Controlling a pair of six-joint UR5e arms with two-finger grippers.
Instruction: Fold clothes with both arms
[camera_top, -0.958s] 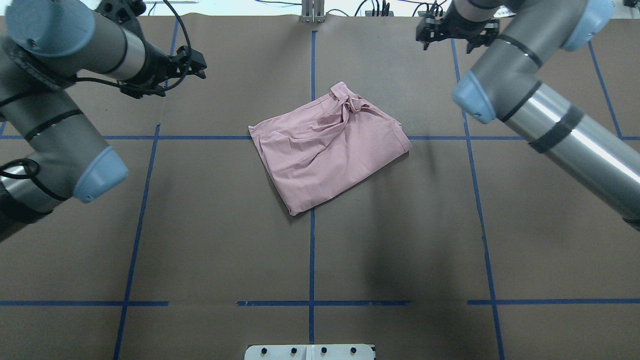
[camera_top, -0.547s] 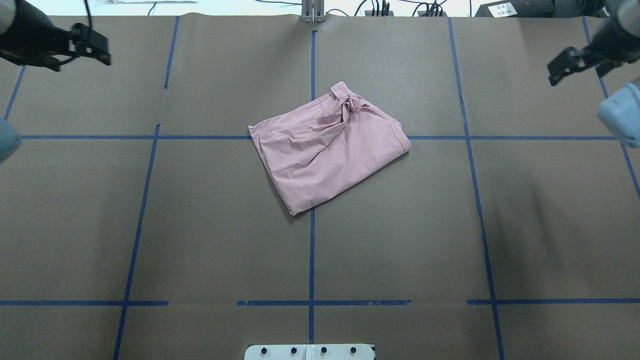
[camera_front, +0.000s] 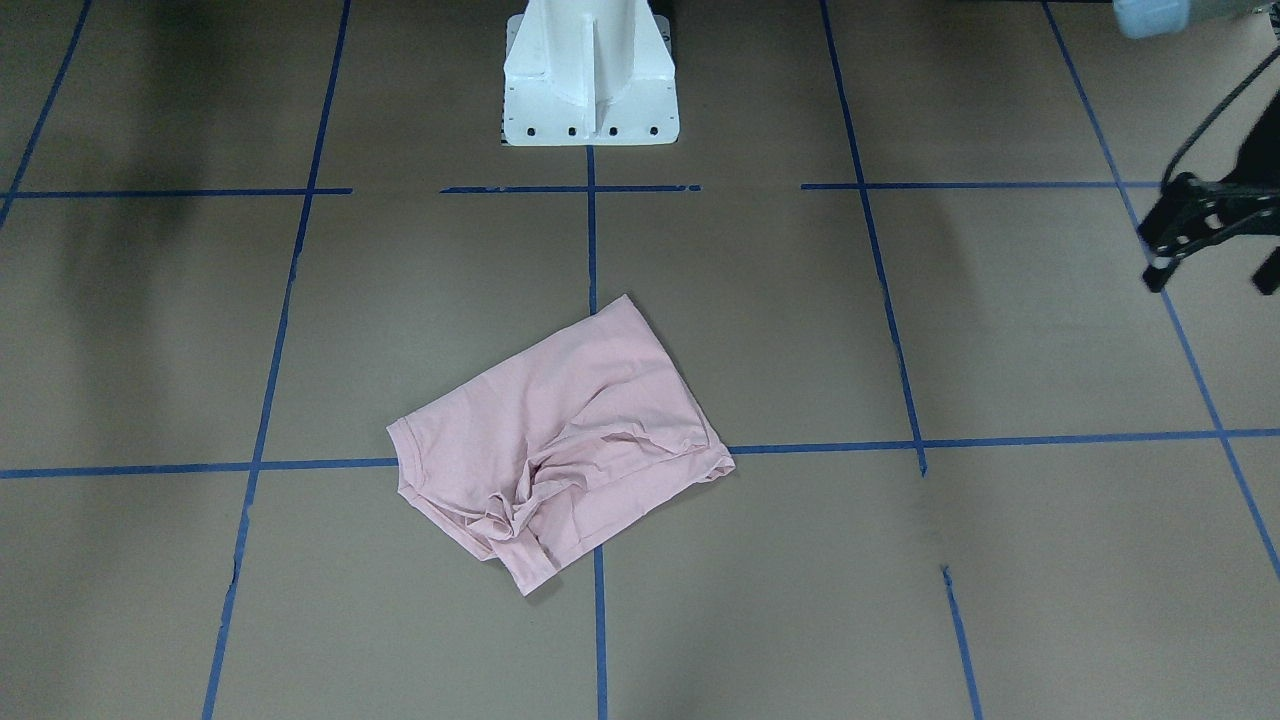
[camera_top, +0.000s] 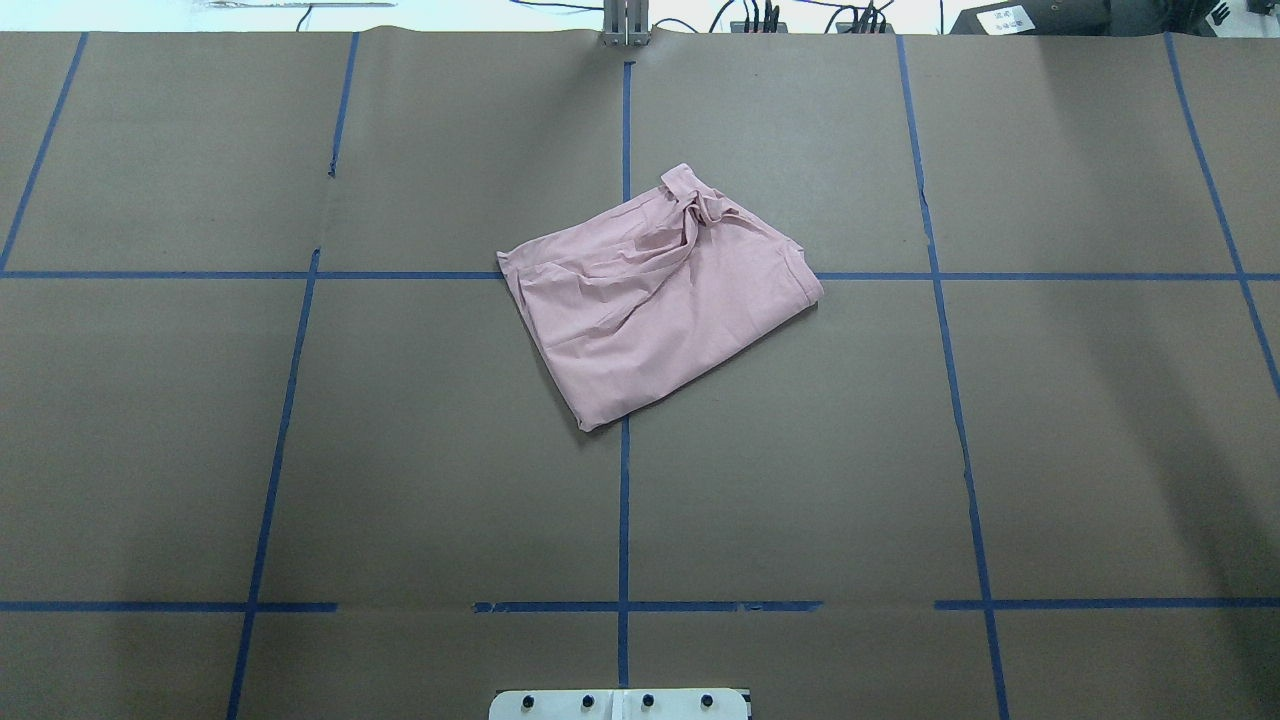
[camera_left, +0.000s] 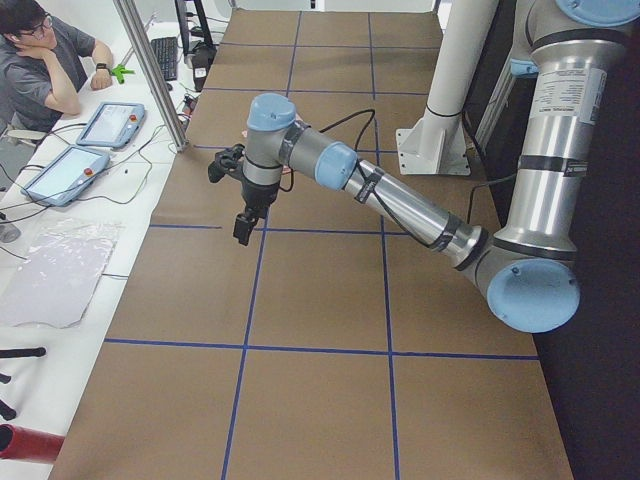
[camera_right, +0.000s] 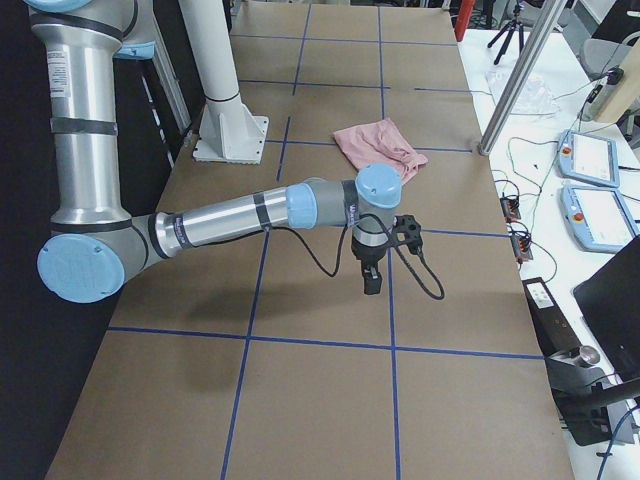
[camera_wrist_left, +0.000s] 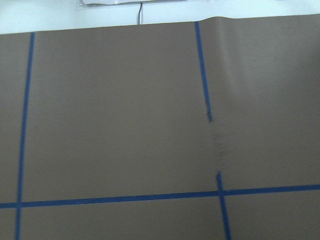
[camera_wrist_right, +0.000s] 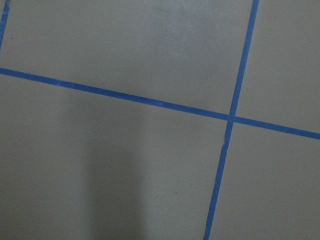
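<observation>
Out of overhead view since 0.5 s ago: L gripper (camera_front: 1208, 270) spread open, empty, by tabletop's (camera_top: 400, 450) left edge. R gripper (camera_right: 388, 258) by right edge, open/closed can't tell. T-shirt (camera_top: 660, 300) unmoved, folded, mid-tabletop.

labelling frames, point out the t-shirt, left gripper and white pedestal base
t-shirt (camera_top: 660, 310), overhead view, middle of the cloth
left gripper (camera_front: 1208, 275), front-facing view, between its fingertips
white pedestal base (camera_front: 590, 85), front-facing view, front face

Open table (camera_top: 400, 450) all around T-shirt (camera_top: 650, 310)
</observation>
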